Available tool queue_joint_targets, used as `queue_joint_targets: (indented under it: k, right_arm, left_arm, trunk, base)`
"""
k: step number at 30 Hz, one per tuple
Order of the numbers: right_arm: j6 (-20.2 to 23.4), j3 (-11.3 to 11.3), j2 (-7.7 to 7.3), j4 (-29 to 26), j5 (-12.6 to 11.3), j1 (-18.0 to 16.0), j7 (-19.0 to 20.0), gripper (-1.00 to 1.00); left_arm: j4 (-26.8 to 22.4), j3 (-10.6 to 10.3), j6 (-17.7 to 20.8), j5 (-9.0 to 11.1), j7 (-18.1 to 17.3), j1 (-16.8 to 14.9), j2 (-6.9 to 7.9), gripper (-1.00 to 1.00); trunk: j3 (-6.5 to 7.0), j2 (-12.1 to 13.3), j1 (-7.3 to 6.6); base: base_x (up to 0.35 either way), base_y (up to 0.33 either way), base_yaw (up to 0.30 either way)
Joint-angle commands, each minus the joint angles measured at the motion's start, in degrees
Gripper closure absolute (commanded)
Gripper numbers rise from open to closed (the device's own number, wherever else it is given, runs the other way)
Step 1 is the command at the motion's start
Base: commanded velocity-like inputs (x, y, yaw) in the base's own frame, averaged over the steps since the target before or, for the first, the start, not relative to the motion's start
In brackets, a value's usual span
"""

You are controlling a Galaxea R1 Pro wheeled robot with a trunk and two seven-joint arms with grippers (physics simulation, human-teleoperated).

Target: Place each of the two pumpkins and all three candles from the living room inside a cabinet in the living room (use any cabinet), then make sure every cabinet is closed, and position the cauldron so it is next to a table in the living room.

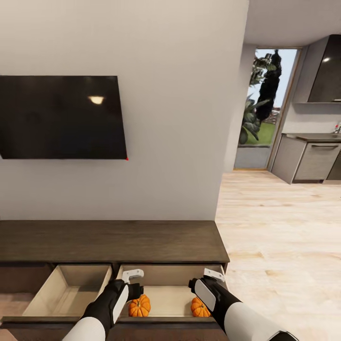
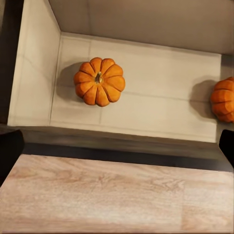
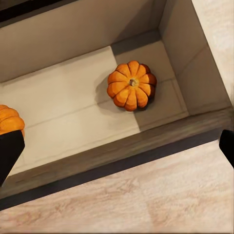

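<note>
1. We stand before the cabinet (image 1: pixel 113 241) under the wall TV (image 1: pixel 61 117); two of its drawers are pulled out.
2. Both pumpkins sit in the right drawer (image 1: pixel 166 274): the left pumpkin (image 1: pixel 139 306) near its left wall, the right pumpkin (image 1: pixel 200 308) near its right wall, well apart.
3. The left drawer (image 1: pixel 66 289) has nothing in it that we can see.
4. Our left gripper (image 1: pixel 133 278) hangs above the left pumpkin and our right gripper (image 1: pixel 213 275) above the right one. Both are spread wide and hold nothing; the wrist views show dark fingertips at the frame edges with only drawer and floor between them.
5. We judge the pumpkin step done. The candles, cauldron and table are not in sight here.
6. Next we would lift both arms clear of the drawer and go for the candles. Leaving the drawers out seems sensible until those are in; pushing them shut comes later.
</note>
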Motion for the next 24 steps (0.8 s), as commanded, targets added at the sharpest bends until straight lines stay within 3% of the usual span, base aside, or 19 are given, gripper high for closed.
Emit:
queue_joint_targets:
  k: [1, 6, 15, 19, 24]
  right_arm:
    - [0.0, 0.0, 0.00, 0.0, 0.0, 0.0, 0.0, -1.00]
    - [0.0, 0.0, 0.00, 0.0, 0.0, 0.0, 0.0, -1.00]
    - [0.0, 0.0, 0.00, 0.0, 0.0, 0.0, 0.0, -1.00]
    - [0.0, 0.0, 0.00, 0.0, 0.0, 0.0, 0.0, -1.00]
    - [0.0, 0.0, 0.00, 0.0, 0.0, 0.0, 0.0, -1.00]
  left_arm:
    - [0.0, 0.0, 0.0, 0.0, 0.0, 0.0, 0.00, -1.00]
    - [0.0, 0.0, 0.0, 0.0, 0.0, 0.0, 0.00, -1.00]
    - [0.0, 0.1, -0.1, 0.0, -0.1, 0.0, 0.00, -1.00]
    - [0.0, 0.1, -0.2, 0.0, -0.1, 0.0, 0.00, -1.00]
    - [-0.1, 0.1, -0.2, 0.0, -0.1, 0.0, 0.00, -1.00]
  trunk:
    - [0.18, 0.4, -0.23]
    - [1.08, 2.4, -1.33]
    - [1.08, 2.4, -1.33]
    - [1.80, 4.0, -2.20]
    - [1.80, 4.0, -2.20]
  base:
    - [-0.056, 0.009, 0.000]
    - [-0.117, 0.003, 0.000]
    - [-0.022, 0.000, 0.000]
    - [0.000, 0.000, 0.000]
    - [0.000, 0.000, 0.000]
